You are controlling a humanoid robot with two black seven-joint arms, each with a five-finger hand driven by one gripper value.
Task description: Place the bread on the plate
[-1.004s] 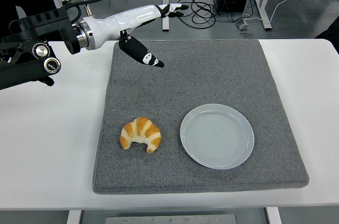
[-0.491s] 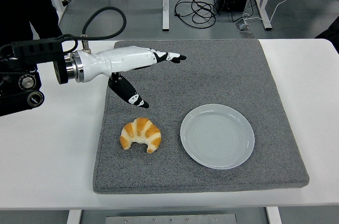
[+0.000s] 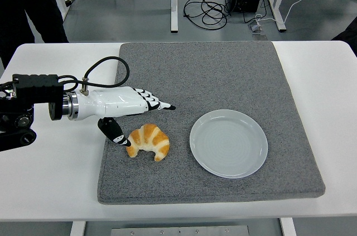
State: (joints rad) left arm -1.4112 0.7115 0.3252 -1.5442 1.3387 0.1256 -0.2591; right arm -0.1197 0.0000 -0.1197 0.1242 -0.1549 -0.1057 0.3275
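Croissant [image 3: 148, 141] lies on the grey mat [image 3: 223, 74], just left of the empty white plate [image 3: 228, 143]; the left hand [image 3: 131, 110] hovers beside it, fingers spread wide, holding nothing.

A croissant [image 3: 148, 141] is being shown as the bread: golden brown with paler bands across its back, curved into a crescent, its two tips pointing toward the table's near edge. It is lying flat and whole on the grey mat, in the left half toward the near edge. A round, pale blue-white plate [image 3: 228, 143] with a shallow raised rim is lying flat and empty on the same mat, just to the right of the croissant. The two are being kept apart by a narrow strip of mat.
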